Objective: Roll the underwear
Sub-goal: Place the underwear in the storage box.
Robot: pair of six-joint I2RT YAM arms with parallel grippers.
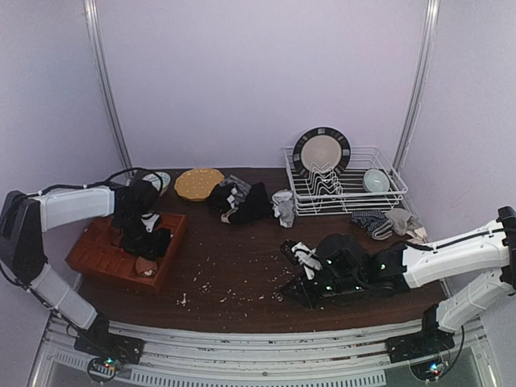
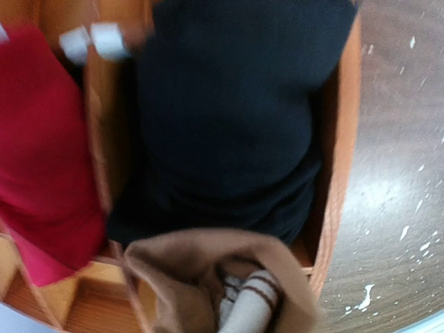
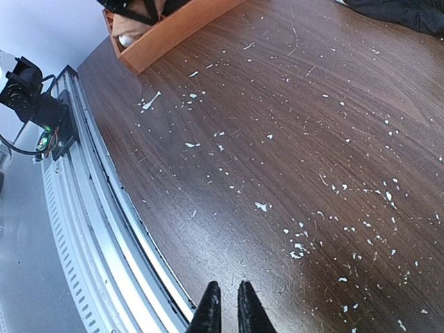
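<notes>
Two arms, read left to right. Left gripper (image 2: pixel 90 41) down in the box (image 1: pixel 97 250), pads (image 2: pixel 107 40) close side by side, grip unclear through blur; black underwear (image 2: pixel 229 118) directly below, lying lengthwise along its compartment, tan-brown roll (image 2: pixel 180 270) just beside. Right gripper (image 3: pixel 225 309) low over the table (image 3: pixel 277 139), tips nearly pressed together, empty; unrolled heap (image 1: pixel 246 203) well beyond the tips, probably this arm's to fetch.
</notes>
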